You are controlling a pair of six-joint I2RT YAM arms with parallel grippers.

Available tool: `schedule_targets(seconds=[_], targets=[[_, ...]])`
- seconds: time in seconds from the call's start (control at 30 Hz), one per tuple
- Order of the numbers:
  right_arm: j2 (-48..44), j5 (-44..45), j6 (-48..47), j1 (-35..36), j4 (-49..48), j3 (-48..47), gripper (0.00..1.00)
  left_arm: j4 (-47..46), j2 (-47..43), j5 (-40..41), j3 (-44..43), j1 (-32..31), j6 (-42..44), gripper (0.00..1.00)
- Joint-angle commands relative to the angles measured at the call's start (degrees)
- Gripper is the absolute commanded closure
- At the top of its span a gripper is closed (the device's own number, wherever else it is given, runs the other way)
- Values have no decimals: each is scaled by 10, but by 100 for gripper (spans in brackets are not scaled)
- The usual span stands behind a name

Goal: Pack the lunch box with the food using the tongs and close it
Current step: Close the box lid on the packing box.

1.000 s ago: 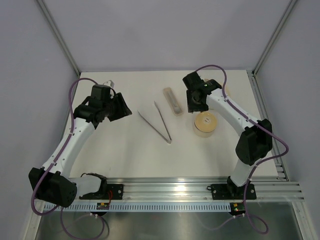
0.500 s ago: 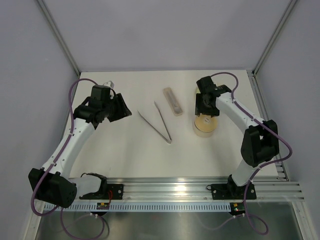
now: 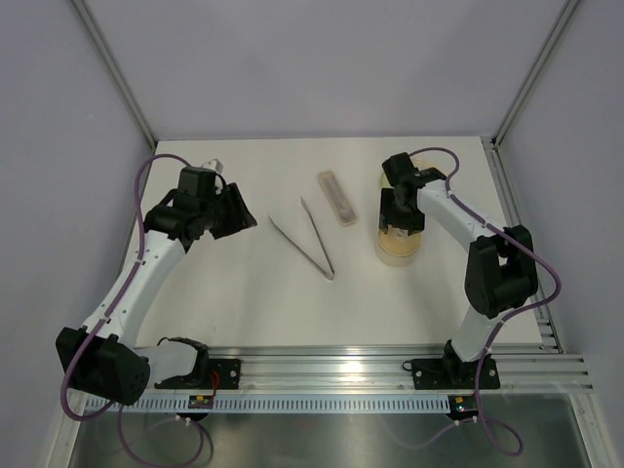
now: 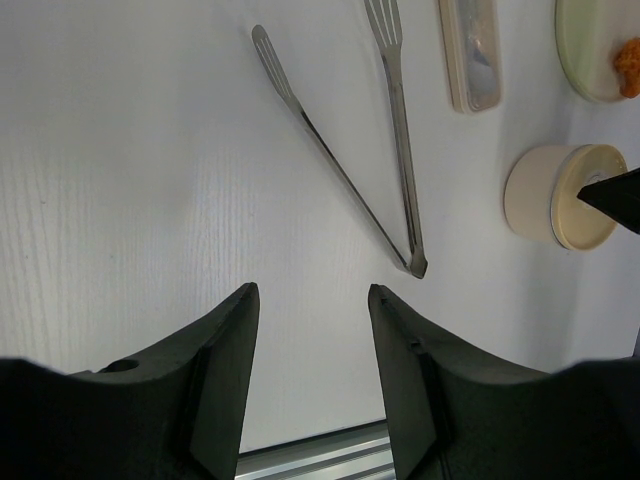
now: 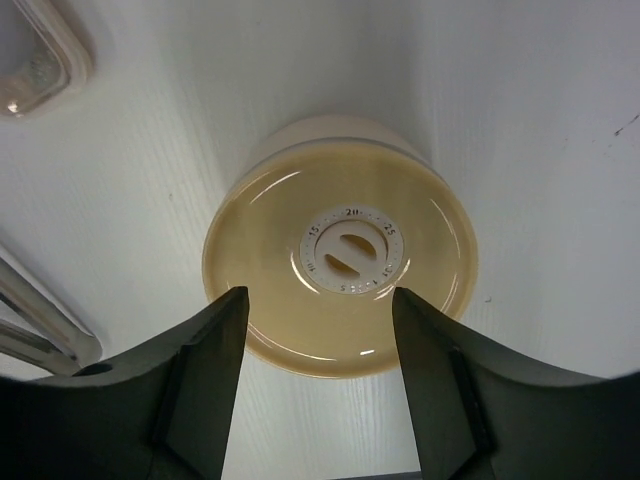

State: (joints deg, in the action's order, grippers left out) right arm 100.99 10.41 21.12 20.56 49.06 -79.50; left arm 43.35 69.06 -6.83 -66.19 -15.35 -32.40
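The lunch box (image 3: 398, 249) stands right of centre, its tan lid (image 5: 340, 270) lying flat on top with a white dial in the middle. My right gripper (image 5: 320, 300) hovers open just over the lid, holding nothing; it covers the box's far part in the top view (image 3: 400, 222). The silver tongs (image 3: 316, 239) lie in a narrow V mid-table, also in the left wrist view (image 4: 401, 150). My left gripper (image 4: 312, 292) is open and empty, left of the tongs (image 3: 239, 210). One orange food piece (image 4: 628, 65) sits on a pale plate (image 4: 585, 60).
A pale oblong translucent case (image 3: 337, 198) lies between the tongs and the lunch box, and shows in both wrist views (image 4: 470, 55) (image 5: 35, 50). The right arm hides most of the plate from above. Frame posts and grey walls close in the table.
My right gripper has swung from beside the case to over the lunch box lid, and its jaws are still open. The left arm and the tongs have not moved.
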Motion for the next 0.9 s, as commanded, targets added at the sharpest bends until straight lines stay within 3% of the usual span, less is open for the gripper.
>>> schedule_targets(seconds=[0.0,0.17,0.53,0.7,0.87], targets=[[-51,21,-17,-1,39,-71,33,-26,2,-4,-1,-2,4,49],[-49,37,-23,-2,42,-77,32,-27,4,-5,-1,-3,4,49],[8,-24,1,-10,-37,44,33,-22,3,-1,-1,-2,7,49],[-40,-32,-5,-10,1,-6,32,-26,2,-2,0,-2,5,49],[-77,20,-13,-10,21,-57,31,-27,3,-5,1,-2,3,49]])
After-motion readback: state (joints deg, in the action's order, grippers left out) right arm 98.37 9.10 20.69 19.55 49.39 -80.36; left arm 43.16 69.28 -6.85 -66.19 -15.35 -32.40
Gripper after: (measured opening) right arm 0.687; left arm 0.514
